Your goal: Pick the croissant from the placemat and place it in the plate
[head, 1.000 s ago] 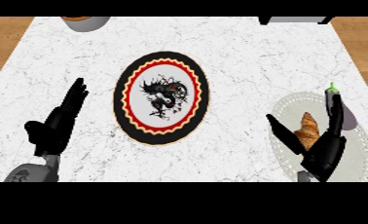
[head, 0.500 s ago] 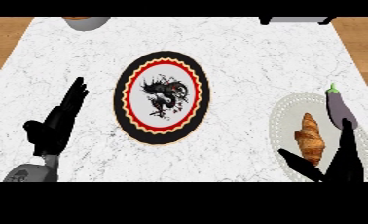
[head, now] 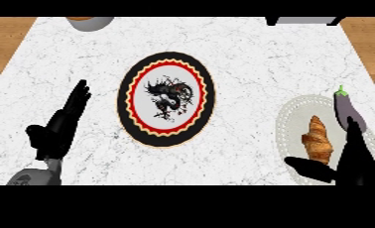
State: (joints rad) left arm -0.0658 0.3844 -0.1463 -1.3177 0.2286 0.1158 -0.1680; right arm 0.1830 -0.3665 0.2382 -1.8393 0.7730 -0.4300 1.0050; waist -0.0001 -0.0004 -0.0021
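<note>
Croissant (head: 317,139) sits on the placemat (head: 293,118) by the worktop's right edge, beside the eggplant (head: 344,110), long axis running near edge to far edge. Nothing lifted yet: you've got the grasp and the carry to the plate (head: 167,98) ahead. Right hand (head: 351,166) hovers at its near end, fingers (head: 355,135) spread wide, empty; left hand (head: 62,128) rests open near the left edge.

One plate (head: 165,59), one placemat (head: 293,118), one croissant (head: 317,140), one eggplant (head: 344,111).
</note>
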